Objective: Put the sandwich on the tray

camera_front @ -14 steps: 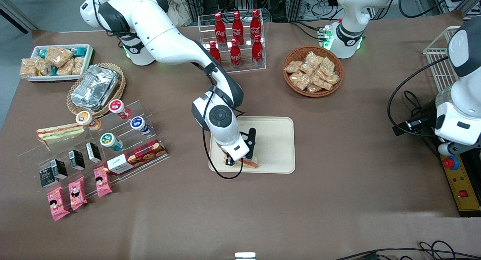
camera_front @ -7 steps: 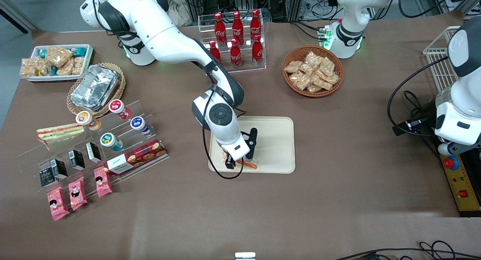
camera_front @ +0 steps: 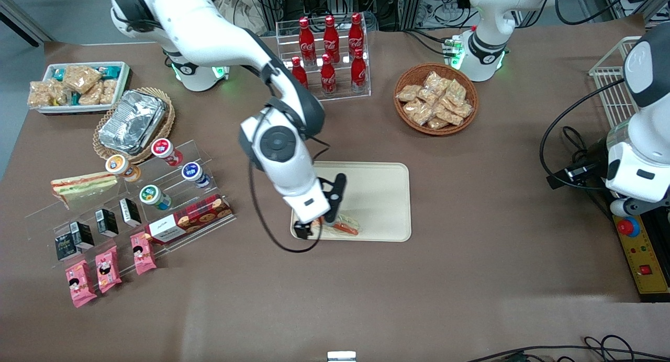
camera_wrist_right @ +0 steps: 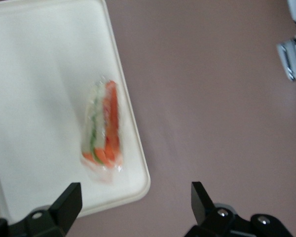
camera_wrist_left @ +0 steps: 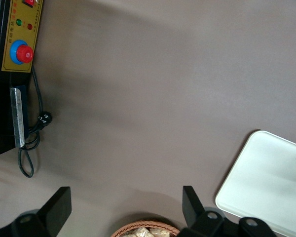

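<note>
On a brown table (camera_front: 471, 278), one wrapped sandwich (camera_front: 345, 226) lies inside one cream tray (camera_front: 387, 194), by the rim nearest the front camera. The gripper (camera_front: 313, 227) hovers above that edge, jaws spread and empty. Six red cola bottles (camera_front: 328, 48) stand farther away.

A wicker basket (camera_front: 435, 98) of snack packets sits beside my cola bottle rack (camera_front: 327, 53). A foil container (camera_front: 132, 122) lies toward my arm's base.

Brown table (camera_front: 471, 278), tray (camera_front: 384, 194), snack basket (camera_front: 436, 99)
</note>
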